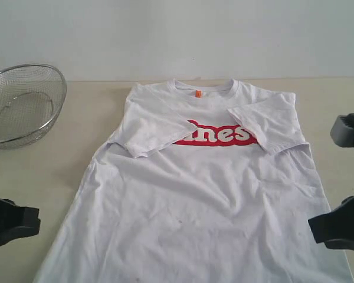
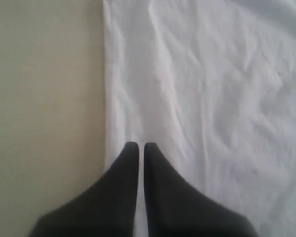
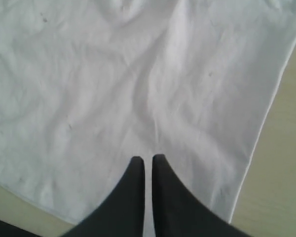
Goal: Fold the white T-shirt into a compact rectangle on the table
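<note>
The white T-shirt (image 1: 194,200) lies flat, front up, on the table (image 1: 35,171). Both short sleeves are folded inward over the chest and cover the ends of the red lettering (image 1: 215,135). An orange tag (image 1: 197,93) sits at the collar. My left gripper (image 1: 35,221) is beside the shirt's lower left edge. In the left wrist view it (image 2: 141,145) is shut over the shirt's side edge (image 2: 108,98) and holds nothing. My right gripper (image 1: 312,227) is at the lower right. It (image 3: 148,159) is shut over the cloth near the hem corner (image 3: 237,212) and holds nothing.
A round wire-mesh metal basket (image 1: 23,105) stands at the back left of the table. A grey and black piece of hardware (image 1: 349,131) juts in at the right edge. Bare tabletop shows left of the shirt (image 2: 44,98) and beside its hem corner (image 3: 286,163).
</note>
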You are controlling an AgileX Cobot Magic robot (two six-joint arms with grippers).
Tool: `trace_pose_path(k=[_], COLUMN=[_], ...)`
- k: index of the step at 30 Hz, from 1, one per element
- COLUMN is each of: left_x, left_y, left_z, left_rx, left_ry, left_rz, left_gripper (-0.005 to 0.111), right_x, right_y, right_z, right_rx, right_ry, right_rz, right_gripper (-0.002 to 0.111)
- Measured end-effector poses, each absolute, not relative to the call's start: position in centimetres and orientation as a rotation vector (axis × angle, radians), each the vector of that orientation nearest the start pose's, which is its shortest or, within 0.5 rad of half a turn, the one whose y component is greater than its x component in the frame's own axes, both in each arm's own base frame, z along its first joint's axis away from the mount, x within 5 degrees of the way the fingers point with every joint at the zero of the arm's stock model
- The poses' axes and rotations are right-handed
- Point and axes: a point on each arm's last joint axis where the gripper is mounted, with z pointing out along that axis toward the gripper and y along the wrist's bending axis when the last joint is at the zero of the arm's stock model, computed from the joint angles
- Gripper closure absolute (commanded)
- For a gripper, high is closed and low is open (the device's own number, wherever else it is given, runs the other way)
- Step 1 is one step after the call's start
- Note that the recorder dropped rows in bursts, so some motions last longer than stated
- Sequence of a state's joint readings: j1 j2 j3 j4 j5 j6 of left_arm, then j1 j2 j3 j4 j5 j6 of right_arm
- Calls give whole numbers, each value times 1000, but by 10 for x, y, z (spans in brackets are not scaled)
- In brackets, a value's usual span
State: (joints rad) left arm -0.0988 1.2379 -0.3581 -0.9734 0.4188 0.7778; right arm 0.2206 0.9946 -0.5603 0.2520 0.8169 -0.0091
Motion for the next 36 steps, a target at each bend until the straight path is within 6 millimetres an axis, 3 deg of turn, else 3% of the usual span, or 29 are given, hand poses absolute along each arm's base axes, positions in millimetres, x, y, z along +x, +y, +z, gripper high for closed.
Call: trace_pose_path(k=[7, 18, 23, 28, 30, 34, 36], left_x=[167, 163, 160, 156, 156, 155, 155], left_y=[-46, -46, -50, -58, -59, -62, -62], left_z=[161, 157, 156, 156, 158, 159, 159], left_rx=[16, -12, 4, 86, 97, 140, 146], left_ry=[2606, 2621, 2582, 2525, 2517, 2506, 2505], left_rz=[-527, -540, -607, -716, -744, -775, -773], left_gripper=[102, 102, 102, 102, 102, 102, 102], right_x=[135, 127, 126, 119, 120, 121, 121], right_y=[44, 30, 30, 34, 34, 32, 32], right_z=[204, 200, 197, 176, 175, 175, 175], right_rx=[74, 394, 441, 506, 495, 501, 573], right_ry=[2855, 2935, 2923, 2882, 2866, 2856, 2845], right_rz=[316, 131, 138, 256, 251, 232, 236], right_gripper=[108, 108, 108, 108, 100, 59, 54])
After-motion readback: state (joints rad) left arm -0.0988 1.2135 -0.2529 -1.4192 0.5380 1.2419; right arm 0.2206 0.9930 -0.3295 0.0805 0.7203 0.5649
